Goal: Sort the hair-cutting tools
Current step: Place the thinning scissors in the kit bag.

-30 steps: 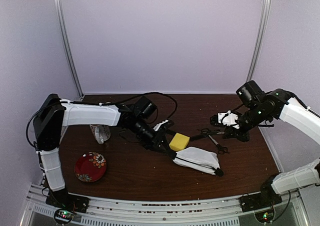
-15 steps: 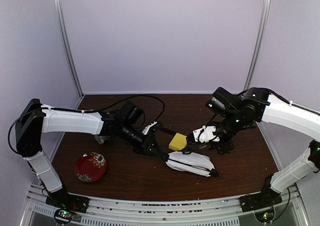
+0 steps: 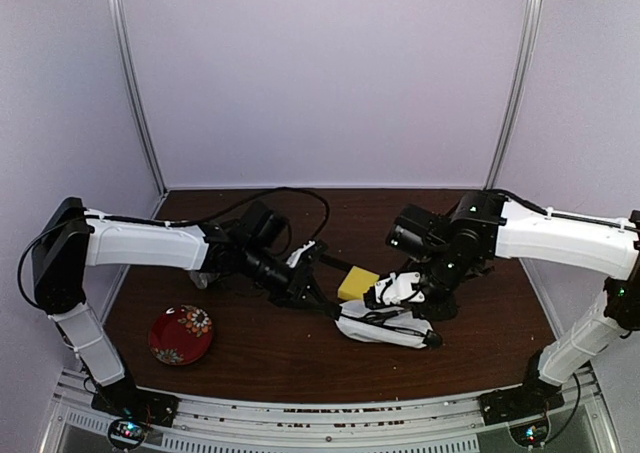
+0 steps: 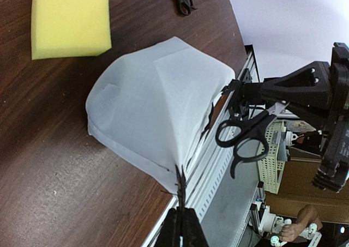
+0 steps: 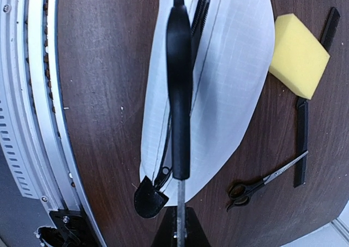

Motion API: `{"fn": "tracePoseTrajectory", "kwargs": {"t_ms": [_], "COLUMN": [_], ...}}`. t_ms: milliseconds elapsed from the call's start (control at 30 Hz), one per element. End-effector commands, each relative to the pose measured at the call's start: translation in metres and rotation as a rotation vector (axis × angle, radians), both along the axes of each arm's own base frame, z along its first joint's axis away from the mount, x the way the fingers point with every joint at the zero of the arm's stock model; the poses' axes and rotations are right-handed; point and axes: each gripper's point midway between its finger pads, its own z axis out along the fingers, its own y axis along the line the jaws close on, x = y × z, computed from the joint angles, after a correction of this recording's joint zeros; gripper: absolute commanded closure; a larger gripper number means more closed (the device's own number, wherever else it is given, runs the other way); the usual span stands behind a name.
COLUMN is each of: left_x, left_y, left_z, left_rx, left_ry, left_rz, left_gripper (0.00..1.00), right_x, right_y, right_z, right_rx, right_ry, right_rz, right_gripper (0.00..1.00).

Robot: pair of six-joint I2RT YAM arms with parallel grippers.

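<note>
The white pouch (image 3: 390,327) lies at mid-table with its black zipper open. My left gripper (image 4: 181,210) is shut on the pouch (image 4: 158,100) at its zipper end and holds that edge up. My right gripper (image 5: 180,213) is shut on the silver blades of one pair of scissors (image 5: 179,94). Their black handles (image 4: 245,138) hang just over the zipper opening of the pouch (image 5: 234,61). A second pair of scissors (image 5: 262,181) lies on the table beside two slim black combs (image 5: 301,143) (image 5: 330,28). From above, my right gripper (image 3: 397,291) hovers over the pouch's middle and my left gripper (image 3: 328,306) is at its left end.
A yellow sponge block (image 3: 357,283) sits right behind the pouch. A red patterned plate (image 3: 181,334) lies at the front left, with a clear glass (image 3: 199,276) behind it under my left arm. The table's metal front rail (image 5: 38,94) runs close to the pouch.
My right arm has swung in from the right side of the table, carrying the scissors to above the pouch. My left gripper has drawn the pouch's end a little to the left.
</note>
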Motion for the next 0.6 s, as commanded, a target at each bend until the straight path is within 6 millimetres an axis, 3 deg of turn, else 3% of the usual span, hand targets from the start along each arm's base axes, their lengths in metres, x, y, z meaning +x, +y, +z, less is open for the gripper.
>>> {"fn": "tracePoseTrajectory", "kwargs": {"t_ms": [0, 367, 567], "left_x": [0.011, 0.011, 0.011], "left_y": [-0.009, -0.01, -0.011], "left_z": [0.008, 0.01, 0.013], "left_rx": [-0.042, -0.05, -0.059], "left_ry": [-0.03, -0.027, -0.015], "left_rz": [0.012, 0.008, 0.012], "left_gripper": [1.0, 1.0, 1.0], "right_x": [0.004, 0.011, 0.029], "right_y": [-0.015, -0.018, -0.013], "right_z": [-0.014, -0.021, -0.022], "right_rx": [-0.091, -0.137, -0.161], "right_ry": [-0.026, -0.054, -0.121], "right_rz": [-0.052, -0.074, -0.121], "right_gripper": [1.0, 1.0, 1.0]}}
